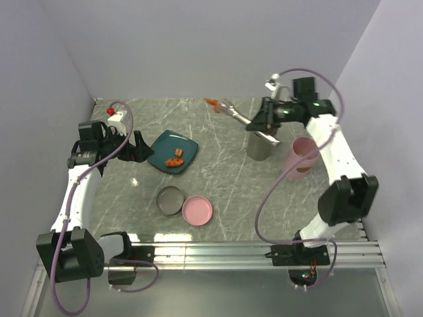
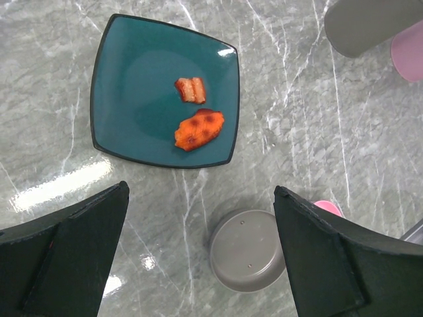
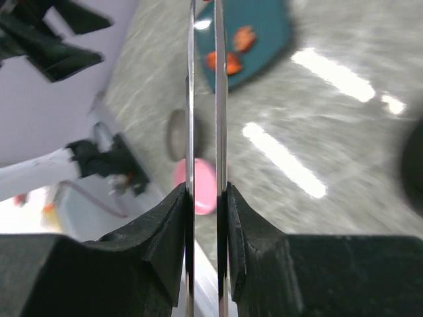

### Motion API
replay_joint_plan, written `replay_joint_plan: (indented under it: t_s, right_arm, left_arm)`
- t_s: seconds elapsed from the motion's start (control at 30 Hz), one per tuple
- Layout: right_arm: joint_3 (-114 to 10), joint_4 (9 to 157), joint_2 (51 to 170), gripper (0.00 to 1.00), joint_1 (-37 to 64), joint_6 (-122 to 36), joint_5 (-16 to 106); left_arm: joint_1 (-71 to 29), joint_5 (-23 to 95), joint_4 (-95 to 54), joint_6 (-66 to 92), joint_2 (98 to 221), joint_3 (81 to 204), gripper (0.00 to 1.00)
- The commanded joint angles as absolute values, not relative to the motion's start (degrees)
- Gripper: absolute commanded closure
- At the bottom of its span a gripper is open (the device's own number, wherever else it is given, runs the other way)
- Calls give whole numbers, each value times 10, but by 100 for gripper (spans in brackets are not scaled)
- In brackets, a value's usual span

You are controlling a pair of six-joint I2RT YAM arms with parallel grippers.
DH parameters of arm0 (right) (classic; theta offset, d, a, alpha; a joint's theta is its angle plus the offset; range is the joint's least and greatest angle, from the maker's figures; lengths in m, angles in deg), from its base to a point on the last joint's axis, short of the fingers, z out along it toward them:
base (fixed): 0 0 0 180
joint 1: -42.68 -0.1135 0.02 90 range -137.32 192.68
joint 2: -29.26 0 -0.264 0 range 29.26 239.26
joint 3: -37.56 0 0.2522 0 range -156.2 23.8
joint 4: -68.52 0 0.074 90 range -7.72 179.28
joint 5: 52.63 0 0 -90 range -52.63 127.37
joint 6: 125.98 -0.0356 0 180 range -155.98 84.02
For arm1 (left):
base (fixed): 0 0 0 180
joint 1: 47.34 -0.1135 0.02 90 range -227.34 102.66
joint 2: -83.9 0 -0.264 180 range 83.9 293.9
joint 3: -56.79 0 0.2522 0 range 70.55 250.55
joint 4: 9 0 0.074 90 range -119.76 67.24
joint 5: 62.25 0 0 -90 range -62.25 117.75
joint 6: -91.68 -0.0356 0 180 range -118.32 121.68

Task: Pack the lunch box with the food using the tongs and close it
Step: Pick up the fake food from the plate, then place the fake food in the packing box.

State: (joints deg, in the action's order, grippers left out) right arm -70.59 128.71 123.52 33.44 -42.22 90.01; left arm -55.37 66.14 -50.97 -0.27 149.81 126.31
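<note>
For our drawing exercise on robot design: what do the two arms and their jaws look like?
Both the left arm and right arm have white links between black joint housings, black wedge-shaped jaws, and a looping lilac cable alongside each.

White links (image 1: 334, 148), black joints (image 1: 347, 198), lilac cables (image 1: 258, 214), black left pincer (image 2: 201, 191) and right pincer (image 3: 205, 191).

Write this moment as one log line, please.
left gripper: open, by plate | right gripper: shut on tongs | orange piece at tongs tip

High rear overview, two wrist views, sharing teal plate (image 1: 173, 153)
</note>
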Motion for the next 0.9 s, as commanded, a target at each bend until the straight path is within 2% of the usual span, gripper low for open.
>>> replay_joint_plan:
  t_s: [0.0,0.17,0.3,0.4,0.57,0.87]
  right_arm:
    - [-673,1341,1171,90,406,-338,881]
    - [-649,1424,1109,90,515,-272,877]
    - [-666,1510,1115,91,608,-176,862]
    - [-664,1554,1113,90,630,-134,828]
    - [-634,1538,1110,91,629,-121,804]
    - [-660,1531,1148,89,625,-133,807]
  left_arm:
    - [-550,659,-499,-23,1489,1274,2]
    - [-545,660,-496,-18,1480,1269,2]
    - [-543,663,-490,-6,1478,1265,2]
    - [-540,663,-485,-2,1475,1260,2]
    - [-536,662,-468,9,1475,1243,2]
    - [-531,654,-459,12,1475,1240,2]
